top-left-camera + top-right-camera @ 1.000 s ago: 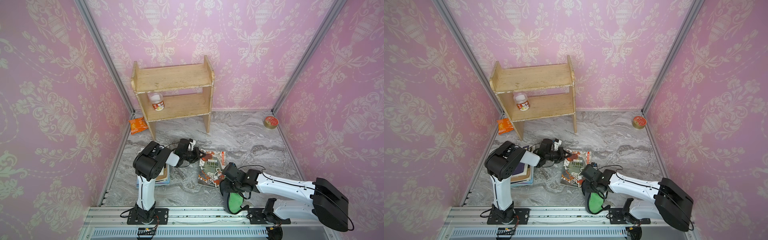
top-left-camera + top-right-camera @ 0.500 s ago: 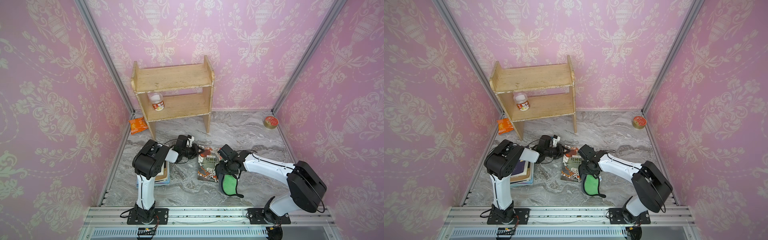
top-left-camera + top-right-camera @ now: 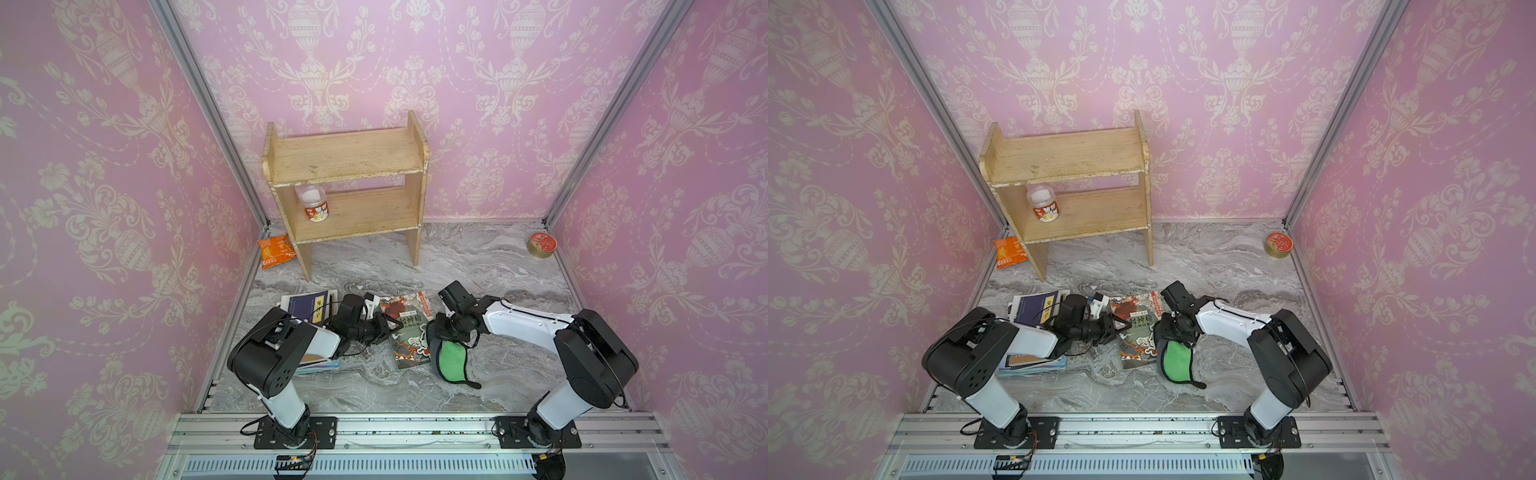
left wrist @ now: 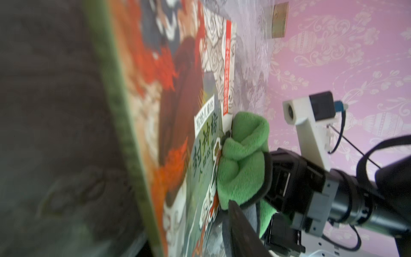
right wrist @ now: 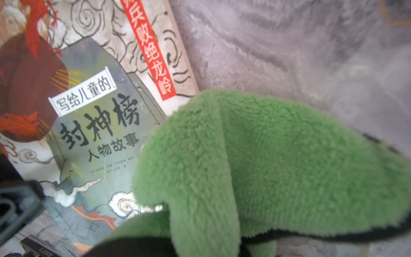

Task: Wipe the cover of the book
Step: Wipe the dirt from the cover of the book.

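The book point(image 3: 406, 328) point(image 3: 1136, 328), with a red and green illustrated cover, lies flat on the marble table point(image 3: 478, 270). My left gripper point(image 3: 384, 326) point(image 3: 1116, 325) is at the book's left edge with its jaws apart. One dark finger point(image 4: 242, 229) hovers just over the cover point(image 4: 178, 111). My right gripper point(image 3: 444, 329) is shut on a green cloth point(image 3: 451, 359) point(image 5: 266, 166). The cloth point(image 4: 242, 164) is bunched against the cover's right edge and hangs onto the table. It hides the right jaws in the right wrist view.
A stack of books point(image 3: 307, 305) lies under my left arm. A wooden shelf point(image 3: 345, 166) holding a jar point(image 3: 313, 203) stands at the back. An orange snack packet point(image 3: 274, 249) lies by the left wall and a round tin point(image 3: 542, 244) sits in the back right corner.
My right arm has swung from the table's front up to the book's right edge, carrying the cloth. My left gripper's jaws have parted at the book's left edge.
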### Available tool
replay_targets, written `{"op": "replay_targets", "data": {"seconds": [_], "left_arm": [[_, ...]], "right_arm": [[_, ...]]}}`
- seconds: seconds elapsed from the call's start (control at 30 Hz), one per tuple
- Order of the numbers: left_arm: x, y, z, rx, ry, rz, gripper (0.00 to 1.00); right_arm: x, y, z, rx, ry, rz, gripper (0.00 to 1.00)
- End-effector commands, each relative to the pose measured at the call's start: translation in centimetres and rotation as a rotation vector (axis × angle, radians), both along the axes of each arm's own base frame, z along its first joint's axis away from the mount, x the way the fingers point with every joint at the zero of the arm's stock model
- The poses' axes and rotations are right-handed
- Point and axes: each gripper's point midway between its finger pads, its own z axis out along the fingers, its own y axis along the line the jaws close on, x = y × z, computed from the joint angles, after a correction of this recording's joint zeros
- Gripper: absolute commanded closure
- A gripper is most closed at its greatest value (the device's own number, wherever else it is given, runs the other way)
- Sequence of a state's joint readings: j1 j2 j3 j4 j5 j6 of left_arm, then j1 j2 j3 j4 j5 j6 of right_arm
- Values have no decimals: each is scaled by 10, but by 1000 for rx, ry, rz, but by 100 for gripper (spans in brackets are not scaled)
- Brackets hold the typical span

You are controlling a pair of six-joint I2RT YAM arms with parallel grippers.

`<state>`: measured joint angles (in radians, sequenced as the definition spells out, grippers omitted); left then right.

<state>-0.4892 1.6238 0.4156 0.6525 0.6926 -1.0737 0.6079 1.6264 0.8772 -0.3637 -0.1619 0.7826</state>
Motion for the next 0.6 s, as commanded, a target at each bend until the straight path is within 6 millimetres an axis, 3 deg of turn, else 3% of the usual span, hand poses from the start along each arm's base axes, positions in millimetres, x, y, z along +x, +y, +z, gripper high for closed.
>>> {"op": "replay_targets", "data": {"seconds": [0.0, 0.13, 0.27, 0.43, 0.57], "left_arm": [[-27, 7, -5, 32, 38, 26, 62], [-52, 4, -7, 88, 40, 37, 63], [-49, 6, 0, 92, 35, 72, 69], [-51, -12, 6, 81, 53, 34, 70], [-53, -21, 4, 61, 66, 46, 81]], "right_arm": [[-25, -21, -39, -83, 128, -40, 100], [-28, -21, -47, -88, 150, -48, 100], [-34, -30, -51, -111, 158, -65, 100], [-38, -38, -49, -112, 152, -93, 100], [-44, -40, -47, -93, 156, -104, 100]]}}
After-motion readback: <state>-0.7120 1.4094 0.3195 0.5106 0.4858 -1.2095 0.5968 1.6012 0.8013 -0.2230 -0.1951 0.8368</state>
